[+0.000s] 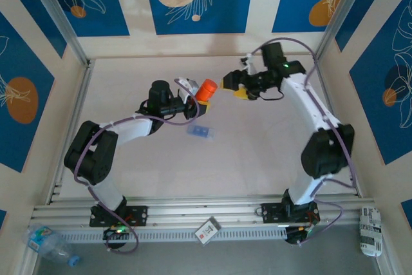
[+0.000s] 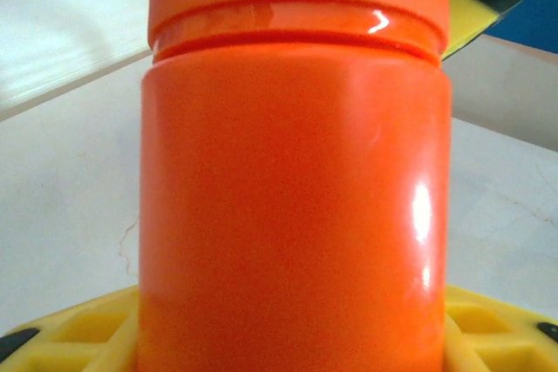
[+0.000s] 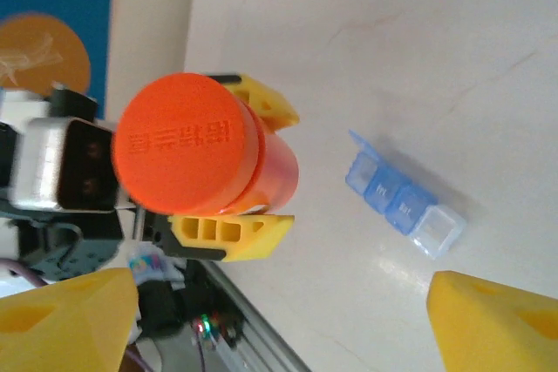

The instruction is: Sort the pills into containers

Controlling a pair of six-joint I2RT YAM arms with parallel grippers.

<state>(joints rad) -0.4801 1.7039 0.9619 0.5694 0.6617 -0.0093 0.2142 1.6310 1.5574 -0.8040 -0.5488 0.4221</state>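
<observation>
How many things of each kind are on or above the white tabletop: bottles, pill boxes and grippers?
orange bottle: 1
blue pill box: 1
grippers: 2, the left gripper and the right gripper
Total: 4

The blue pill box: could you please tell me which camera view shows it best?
The right wrist view: the pill box lies close, its compartments distinct, one lid raised. The top view shows the pill box small and blurry. The left wrist camera faces the orange bottle.
</observation>
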